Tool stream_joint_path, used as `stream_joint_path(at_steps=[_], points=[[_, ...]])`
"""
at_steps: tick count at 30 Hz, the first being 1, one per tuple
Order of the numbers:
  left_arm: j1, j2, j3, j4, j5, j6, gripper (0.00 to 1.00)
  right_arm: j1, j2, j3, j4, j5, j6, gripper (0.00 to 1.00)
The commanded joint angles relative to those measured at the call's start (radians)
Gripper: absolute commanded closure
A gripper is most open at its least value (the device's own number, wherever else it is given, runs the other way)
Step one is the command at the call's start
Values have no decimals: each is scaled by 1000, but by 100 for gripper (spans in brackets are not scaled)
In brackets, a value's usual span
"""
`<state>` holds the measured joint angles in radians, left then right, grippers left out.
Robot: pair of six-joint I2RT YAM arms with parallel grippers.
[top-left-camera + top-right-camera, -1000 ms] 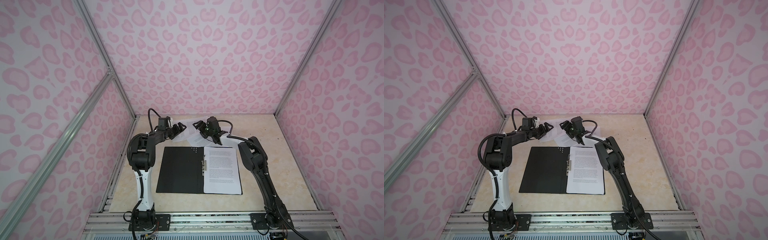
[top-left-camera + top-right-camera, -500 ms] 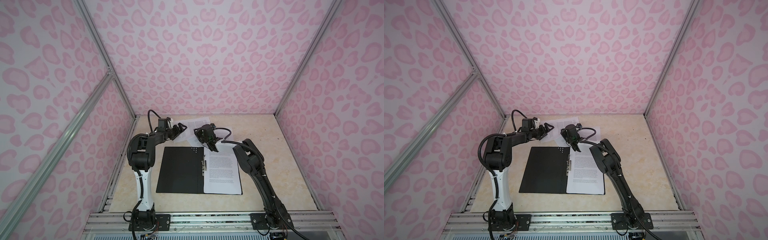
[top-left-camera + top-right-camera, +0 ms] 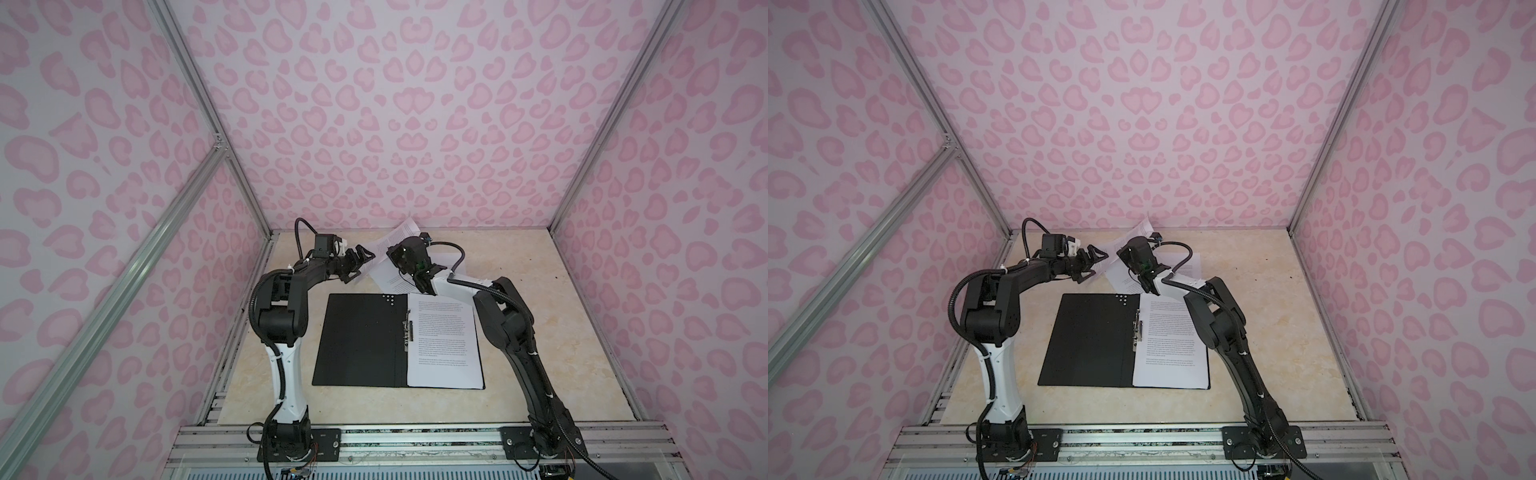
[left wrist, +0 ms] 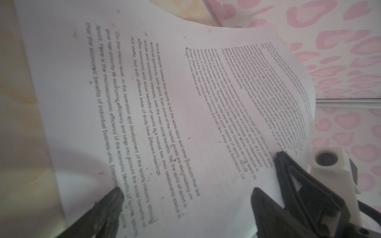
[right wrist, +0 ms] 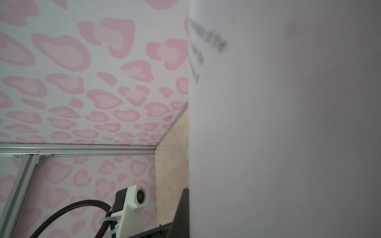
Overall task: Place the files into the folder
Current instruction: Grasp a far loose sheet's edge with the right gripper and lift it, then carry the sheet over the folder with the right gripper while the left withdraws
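Behind the open folder [image 3: 360,340], the right claw [image 3: 395,254] pinched a loose sheet [image 3: 402,235], long axis tilted up toward the back wall [image 3: 415,124]; left claw [image 3: 360,262] gaped alongside.

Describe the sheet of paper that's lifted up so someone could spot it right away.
Find the open black folder on the table. Just past its far edge lie loose printed sheets; the lifted sheet alone rises steeply into the air, while the others lie flat.
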<state>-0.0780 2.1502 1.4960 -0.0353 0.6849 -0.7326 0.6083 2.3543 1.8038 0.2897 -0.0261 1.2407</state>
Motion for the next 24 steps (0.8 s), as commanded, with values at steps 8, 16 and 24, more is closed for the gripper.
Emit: stream_joint_path(at_steps=[8,16,24], points=[[-14,-612,-225,-78,-117,-12,1,-6,-241,70,-370,-173,-435,100],[-125,-1035,-497,-204,-321,94,0,8,-518,-57,-657,-368,-627,100],[-185,-1431,-852,-77,-363,134,1,37,-943,-425,-807,-474,-747,100]])
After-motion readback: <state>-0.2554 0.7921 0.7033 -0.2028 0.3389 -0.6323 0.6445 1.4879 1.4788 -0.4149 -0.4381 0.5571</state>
